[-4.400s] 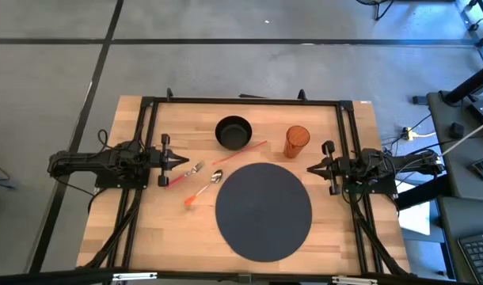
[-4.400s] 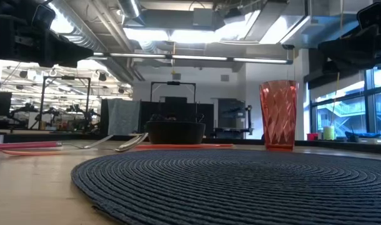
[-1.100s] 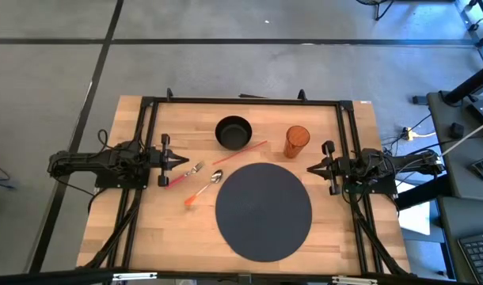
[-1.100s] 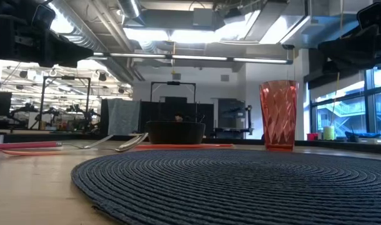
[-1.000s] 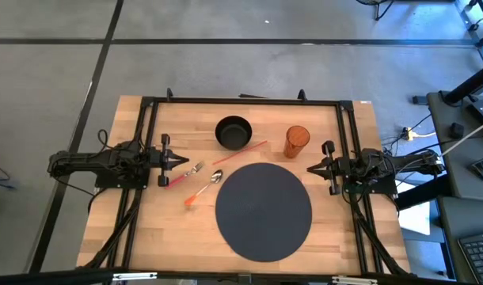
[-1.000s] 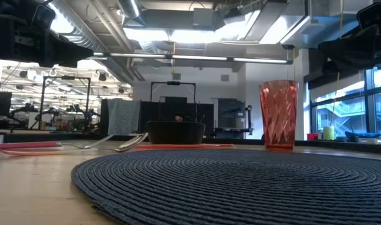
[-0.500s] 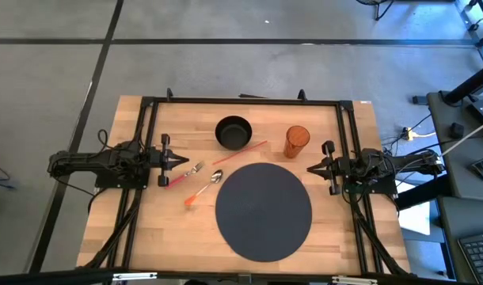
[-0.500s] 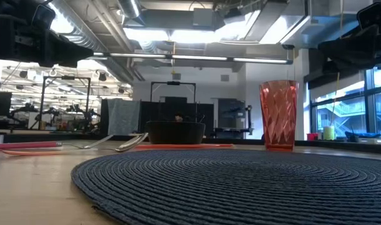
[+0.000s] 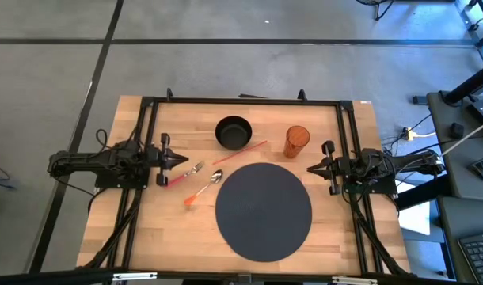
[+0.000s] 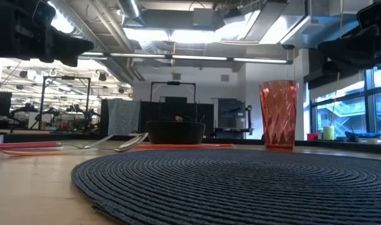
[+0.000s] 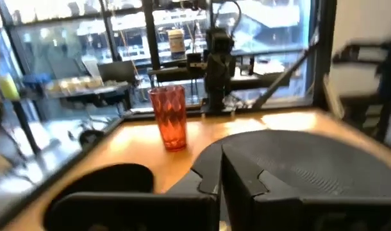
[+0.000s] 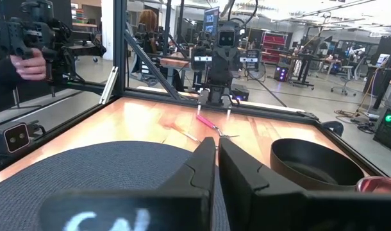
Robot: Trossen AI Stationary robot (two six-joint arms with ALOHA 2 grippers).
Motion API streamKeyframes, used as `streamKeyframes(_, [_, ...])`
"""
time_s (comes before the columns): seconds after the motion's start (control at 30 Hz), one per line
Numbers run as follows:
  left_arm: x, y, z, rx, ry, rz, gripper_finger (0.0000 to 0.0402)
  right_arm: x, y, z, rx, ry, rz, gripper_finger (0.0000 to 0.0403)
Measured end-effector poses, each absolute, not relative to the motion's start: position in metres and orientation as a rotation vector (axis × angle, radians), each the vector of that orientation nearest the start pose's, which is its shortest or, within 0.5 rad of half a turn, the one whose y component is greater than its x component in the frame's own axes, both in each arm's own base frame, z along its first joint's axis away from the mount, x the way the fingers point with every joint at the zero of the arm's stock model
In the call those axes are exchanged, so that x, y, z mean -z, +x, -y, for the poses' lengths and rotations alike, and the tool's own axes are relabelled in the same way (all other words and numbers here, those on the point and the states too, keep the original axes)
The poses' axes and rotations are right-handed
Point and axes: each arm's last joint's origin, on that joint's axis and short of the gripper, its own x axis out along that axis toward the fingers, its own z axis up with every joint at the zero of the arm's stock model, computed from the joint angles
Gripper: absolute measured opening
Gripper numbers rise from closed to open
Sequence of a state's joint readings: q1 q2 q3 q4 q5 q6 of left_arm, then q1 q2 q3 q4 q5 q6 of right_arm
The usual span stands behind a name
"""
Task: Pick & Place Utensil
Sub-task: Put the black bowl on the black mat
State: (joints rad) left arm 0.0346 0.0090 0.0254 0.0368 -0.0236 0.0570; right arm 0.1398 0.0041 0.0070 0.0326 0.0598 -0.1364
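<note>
Pink-handled fork (image 9: 182, 175) lies diagonal, tines toward bowl (image 9: 233, 132).

A robotics lab or workshop. A wooden surface (image 9: 178, 229) in a black metal frame (image 9: 241, 101) stands on a bare concrete floor (image 9: 226, 63). Beyond it, exposed ceiling ducts (image 10: 178, 47), strip lights (image 10: 178, 34), other robot rigs (image 12: 218, 45), benches with equipment (image 12: 298, 70), cables (image 9: 420, 123) and office chairs (image 12: 349, 77).
</note>
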Motion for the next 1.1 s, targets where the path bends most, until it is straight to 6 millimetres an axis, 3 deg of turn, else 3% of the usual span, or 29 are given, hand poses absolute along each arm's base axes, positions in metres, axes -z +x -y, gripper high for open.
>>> streamKeyframes(0.33, [-0.196,0.093,-0.008,-0.17,-0.251,0.285,0.0004,-0.169,0.097,-0.012,-0.078,-0.133,0.04,0.0022])
streamKeyframes(0.5, [-0.21,0.091,-0.008,-0.172,-0.251,0.312,0.0004,-0.169,0.097,-0.012,-0.079,-0.105,0.039,0.0022])
streamKeyframes(0.7, [-0.242,0.096,-0.007,-0.125,-0.149,0.287,0.0003,-0.169,0.097,-0.012,-0.081,0.008,0.042,0.0022])
streamKeyframes(0.83, [-0.272,0.112,-0.009,-0.187,-0.15,0.239,0.0002,-0.169,0.097,-0.012,-0.081,0.023,0.036,0.0022])
streamKeyframes(0.93, [-0.302,0.135,-0.01,-0.222,-0.145,0.142,0.0002,-0.169,0.097,-0.012,-0.081,0.027,0.041,0.0022])
streamKeyframes(1.1, [-0.358,0.181,-0.016,-0.296,-0.108,-0.175,0.0002,-0.172,0.097,-0.012,-0.081,0.033,0.063,0.0022])
